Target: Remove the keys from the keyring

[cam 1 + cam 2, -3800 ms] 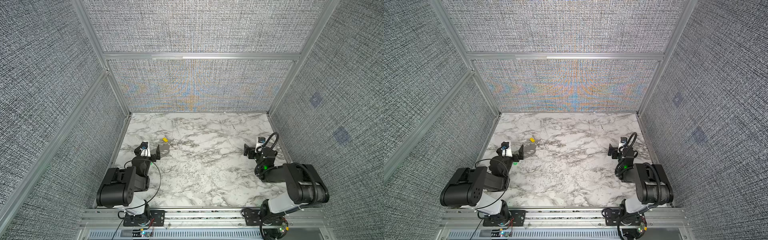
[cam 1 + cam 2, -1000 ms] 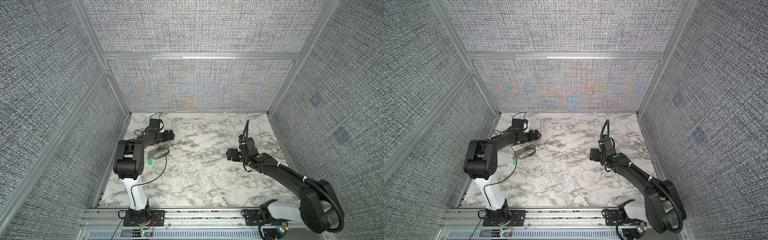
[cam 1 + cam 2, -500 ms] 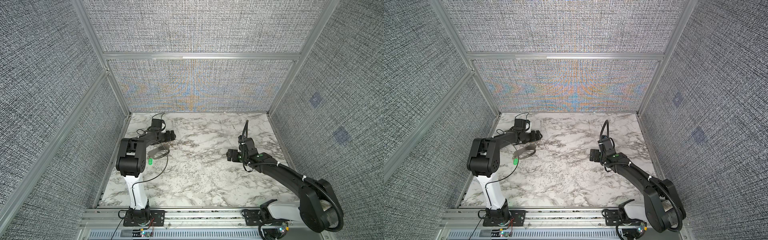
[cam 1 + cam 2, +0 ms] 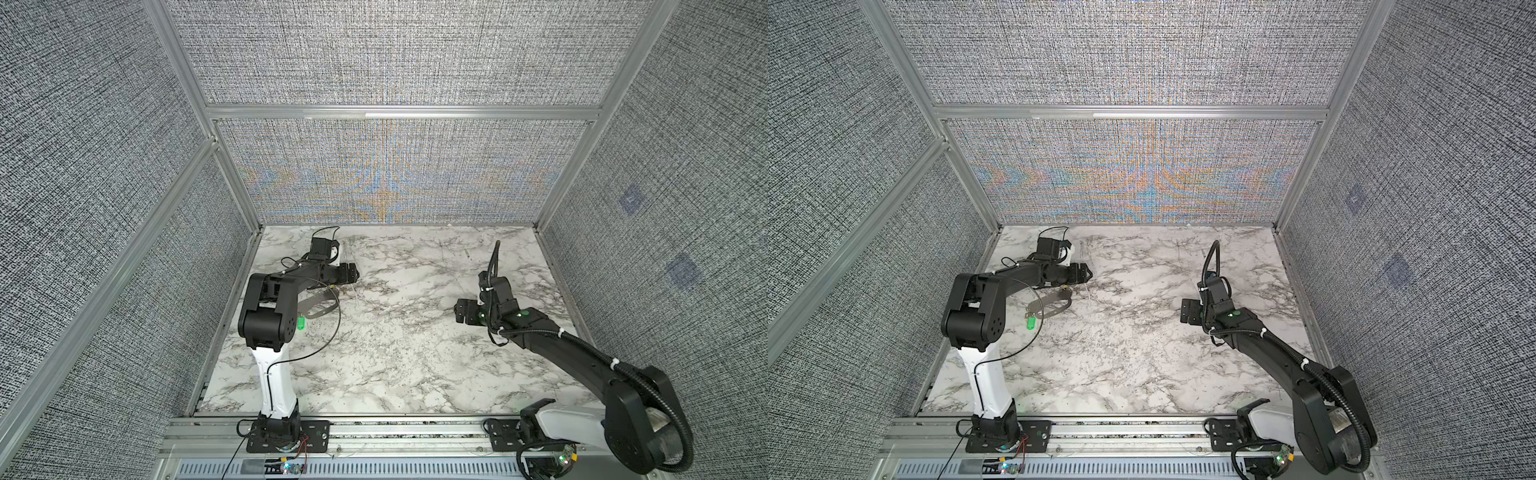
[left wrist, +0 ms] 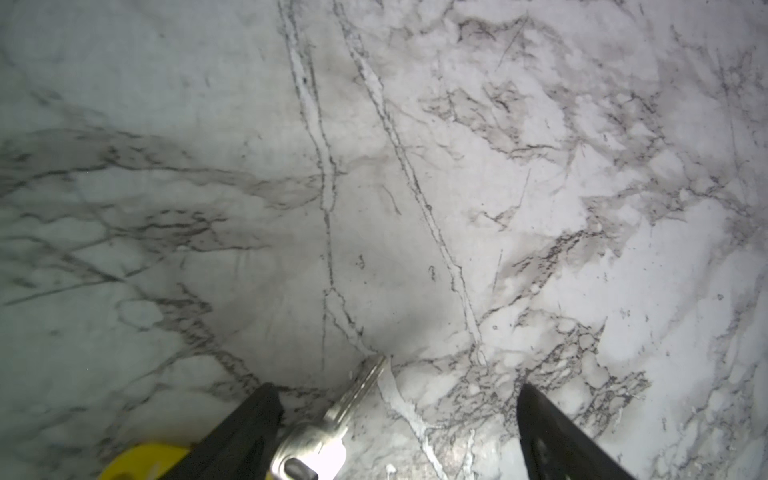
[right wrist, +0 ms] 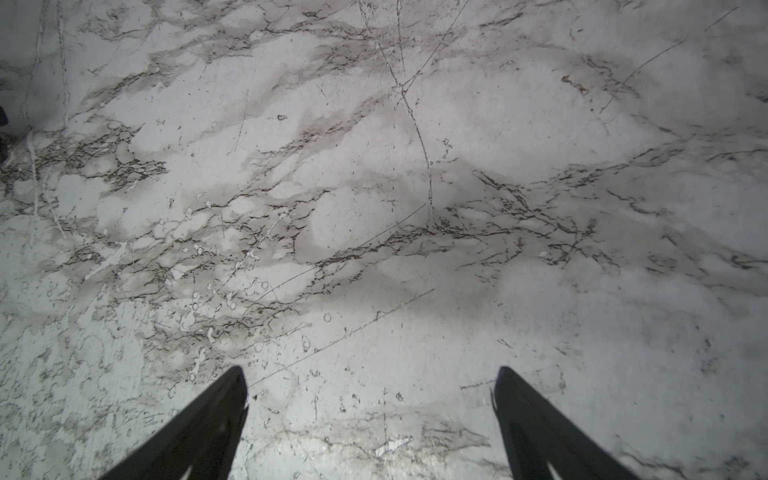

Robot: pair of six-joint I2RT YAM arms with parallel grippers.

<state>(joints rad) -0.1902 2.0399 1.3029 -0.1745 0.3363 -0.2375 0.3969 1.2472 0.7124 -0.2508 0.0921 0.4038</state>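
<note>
Inspector: Grey woven wall panels in an aluminium frame enclose a marble-patterned table.

Clerk: Location of the keyring?

Inspector: In both top views the keyring lies flat on the left half of the table, towards the far side. Its left end is in view beside the left arm. A green tag sits at its near-left end, just beside the arm's elbow housing.

Clerk: Left gripper?

Inspector: The left gripper is low over the marble, just beyond the ring's far-right end, with its jaws apart. In the left wrist view a silver key lies on the table between the fingers, close to one of them. A yellow tag shows partly behind that finger (contact between finger and key cannot be judged, nor whether this key is on the ring).

Clerk: Right gripper?

Inspector: The right gripper hangs over the right side of the table, well apart from the ring. Its jaws are spread wide, and only marble shows between them.
</note>
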